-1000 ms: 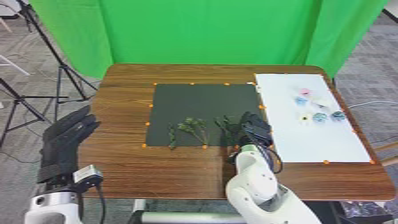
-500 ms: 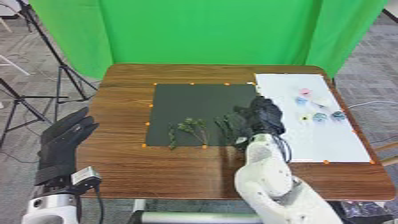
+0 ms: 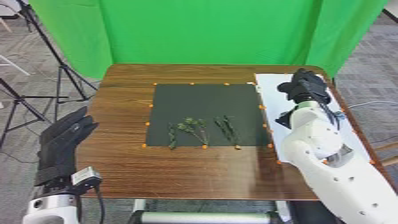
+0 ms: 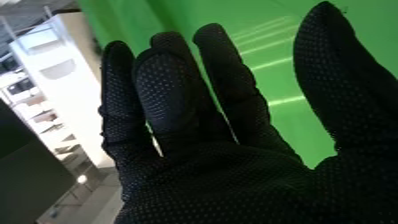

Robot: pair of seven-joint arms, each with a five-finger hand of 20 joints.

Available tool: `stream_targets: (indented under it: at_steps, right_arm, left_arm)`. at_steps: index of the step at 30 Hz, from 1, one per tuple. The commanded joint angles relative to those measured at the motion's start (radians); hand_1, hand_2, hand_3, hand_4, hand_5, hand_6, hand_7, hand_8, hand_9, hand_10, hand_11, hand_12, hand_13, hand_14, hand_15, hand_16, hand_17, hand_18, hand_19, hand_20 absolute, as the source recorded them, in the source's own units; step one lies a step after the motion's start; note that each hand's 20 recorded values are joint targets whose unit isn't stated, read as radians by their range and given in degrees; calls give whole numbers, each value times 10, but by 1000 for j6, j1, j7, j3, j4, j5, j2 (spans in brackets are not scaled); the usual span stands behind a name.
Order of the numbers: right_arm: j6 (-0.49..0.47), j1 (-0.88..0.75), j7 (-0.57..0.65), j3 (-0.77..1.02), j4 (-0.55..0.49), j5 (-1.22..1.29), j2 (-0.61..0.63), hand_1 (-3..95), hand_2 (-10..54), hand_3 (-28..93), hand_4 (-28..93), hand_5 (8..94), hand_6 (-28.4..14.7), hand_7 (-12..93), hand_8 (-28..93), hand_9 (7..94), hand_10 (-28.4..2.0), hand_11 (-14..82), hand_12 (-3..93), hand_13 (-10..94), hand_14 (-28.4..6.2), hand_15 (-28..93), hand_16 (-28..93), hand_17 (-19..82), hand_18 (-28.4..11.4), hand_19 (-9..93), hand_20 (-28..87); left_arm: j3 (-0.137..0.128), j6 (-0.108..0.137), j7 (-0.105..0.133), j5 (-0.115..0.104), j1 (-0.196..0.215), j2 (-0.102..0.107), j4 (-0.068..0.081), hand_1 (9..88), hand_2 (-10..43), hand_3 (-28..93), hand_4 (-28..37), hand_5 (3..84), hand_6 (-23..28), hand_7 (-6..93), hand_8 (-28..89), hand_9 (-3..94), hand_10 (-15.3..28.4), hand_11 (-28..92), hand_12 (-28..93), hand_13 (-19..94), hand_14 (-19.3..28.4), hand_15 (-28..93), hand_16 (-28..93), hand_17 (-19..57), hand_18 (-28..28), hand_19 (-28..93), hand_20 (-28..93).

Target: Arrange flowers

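Over the white sheet's far part in the head view is my right hand (image 3: 305, 87); in the right wrist view that hand (image 4: 222, 175) has straight, spread fingers and holds nothing. My left hand (image 3: 64, 139) stays at the table's left edge, its fingers extended and empty. On the dark mat (image 3: 206, 97) lie a thin green stem (image 3: 172, 136), a leafy green sprig (image 3: 190, 128) and a longer green stem (image 3: 227, 130), side by side. The right hand and arm cover the flowers on the white sheet (image 3: 273, 82), apart from a bit of a bluish flower (image 3: 339, 115).
The brown wooden table (image 3: 124, 100) has bare wood left of the mat and along its near side. Small orange markers edge the mat and sheet. A green curtain (image 3: 204, 35) hangs behind the table, with tripods on the left.
My right hand has moved from the mat's right edge across to the white sheet and farther from the robot, now over the flowers. The left hand and the stems on the mat have kept still.
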Motion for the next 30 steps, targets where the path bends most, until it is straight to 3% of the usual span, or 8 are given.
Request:
stream_targets:
  at_steps: [1, 14, 15, 19, 30]
  right_arm:
    - [-164, -29, 1, 71, 31, 36, -3, 304, -32, 821, -224, 512, -140, 231, -91, 464, -273, 266, 175, 568, -170, 877, 160, 219, -284, 902, -40]
    - [-307, 37, 44, 73, 141, 83, -16, 322, -41, 818, -225, 503, -137, 204, -84, 465, -273, 245, 177, 588, -167, 904, 157, 221, -281, 895, -6]
    - [-317, 39, 55, 72, 143, 89, -14, 325, -43, 819, -225, 503, -137, 204, -84, 465, -273, 244, 177, 589, -167, 905, 157, 221, -281, 895, -4]
    - [-354, 33, 79, 80, 146, 84, -26, 336, -47, 818, -228, 508, -137, 199, -84, 474, -272, 239, 174, 597, -168, 907, 156, 226, -282, 901, 5]
    - [-428, 28, 94, 93, 151, 109, -56, 365, -56, 815, -225, 532, -131, 193, -82, 513, -268, 242, 175, 630, -165, 918, 162, 247, -284, 922, 10]
  left_arm:
    - [8, 7, 12, -4, 3, -1, -4, 293, 18, 818, -144, 429, 124, 167, -108, 344, 206, 425, 70, 247, 274, 669, -184, -83, 225, 571, 145]
    - [21, 3, 21, -2, -17, 5, -5, 293, 19, 817, -144, 429, 124, 168, -109, 344, 206, 424, 70, 247, 274, 670, -184, -83, 225, 571, 145]
    - [23, 8, 31, -15, -15, 12, -6, 293, 19, 817, -144, 429, 124, 168, -109, 344, 206, 424, 70, 247, 274, 670, -184, -83, 225, 571, 145]
    - [21, 11, 37, -17, -6, 12, -9, 293, 19, 817, -144, 429, 124, 168, -108, 344, 206, 424, 70, 247, 274, 670, -184, -83, 225, 570, 145]
    - [20, 6, 25, -9, -9, 6, -9, 294, 18, 820, -144, 430, 124, 166, -108, 344, 205, 424, 70, 247, 274, 670, -184, -83, 225, 570, 145]
